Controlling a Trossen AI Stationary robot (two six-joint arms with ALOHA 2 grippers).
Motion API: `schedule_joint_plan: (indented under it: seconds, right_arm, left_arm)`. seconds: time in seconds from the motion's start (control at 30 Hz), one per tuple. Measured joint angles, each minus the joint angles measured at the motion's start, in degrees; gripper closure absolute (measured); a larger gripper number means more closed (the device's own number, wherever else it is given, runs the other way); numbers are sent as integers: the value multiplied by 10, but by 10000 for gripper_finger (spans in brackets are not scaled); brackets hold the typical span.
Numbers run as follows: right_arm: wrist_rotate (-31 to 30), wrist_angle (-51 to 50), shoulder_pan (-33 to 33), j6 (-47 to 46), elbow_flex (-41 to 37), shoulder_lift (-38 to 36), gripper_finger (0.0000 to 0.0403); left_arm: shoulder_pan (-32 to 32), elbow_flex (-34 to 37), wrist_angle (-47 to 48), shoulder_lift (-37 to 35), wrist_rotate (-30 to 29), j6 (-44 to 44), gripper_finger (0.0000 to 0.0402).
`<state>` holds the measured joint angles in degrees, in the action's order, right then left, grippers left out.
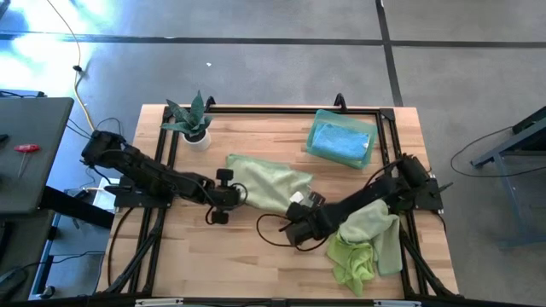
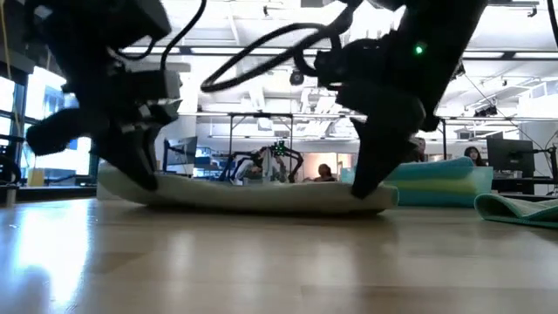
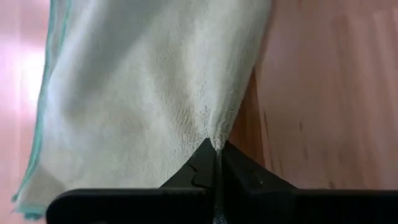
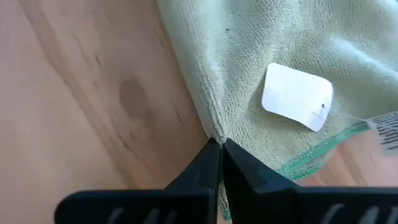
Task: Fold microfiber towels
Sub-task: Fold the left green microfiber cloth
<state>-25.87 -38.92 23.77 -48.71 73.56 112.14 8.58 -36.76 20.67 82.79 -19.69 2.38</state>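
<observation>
- High view: you are holding the pale sage towel point(image 1: 269, 181) at mid-table, the left gripper point(image 1: 229, 194) and right gripper point(image 1: 300, 215) each clamping one of its edges — uneven lifting is risking a skewed fold.
- Low view: the towel is lying flat; dragging it may be bunching it.
- Left wrist view: your fingers are closing on only a thin pinch, so it could be slipping free.
- Right wrist view: the pinch is sitting near the white tag point(image 4: 297, 96) — equally shallow.

We are seeing even daylight on the table point(image 1: 256, 247) from above, with glare washing out the floor's upper left corner. At table height, the arms are showing as dark blurred silhouettes against bright ceiling lights, and the near tabletop is reflecting them softly.
</observation>
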Motion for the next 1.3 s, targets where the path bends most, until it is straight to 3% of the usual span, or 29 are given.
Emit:
schedule_joint_plan:
  seconds: [0.2, 0.33, 0.63, 0.73, 0.93, 1.1, 1.3]
  right_arm:
    - [62, 4, -17, -6, 1, -53, 402]
    - [84, -18, -32, -6, 28, -109, 403]
    - [45, -130, -77, 93, 168, -163, 403]
    - [37, -175, -93, 100, 206, -153, 403]
    - [59, -187, -96, 117, 217, -149, 403]
    - [57, -218, -110, 144, 212, -147, 403]
    - [58, -221, -153, 243, 212, -145, 403]
  left_arm:
    - [0, -67, 127, -63, 37, 37, 401]
    - [0, -148, 219, -113, 51, 59, 401]
    - [1, -309, 350, -145, -43, 60, 401]
    - [0, -321, 373, -138, -80, 62, 401]
    - [10, -322, 380, -136, -9, 62, 402]
    - [-4, -322, 379, -132, -58, 12, 401]
    - [-62, -322, 360, -132, -69, -48, 401]
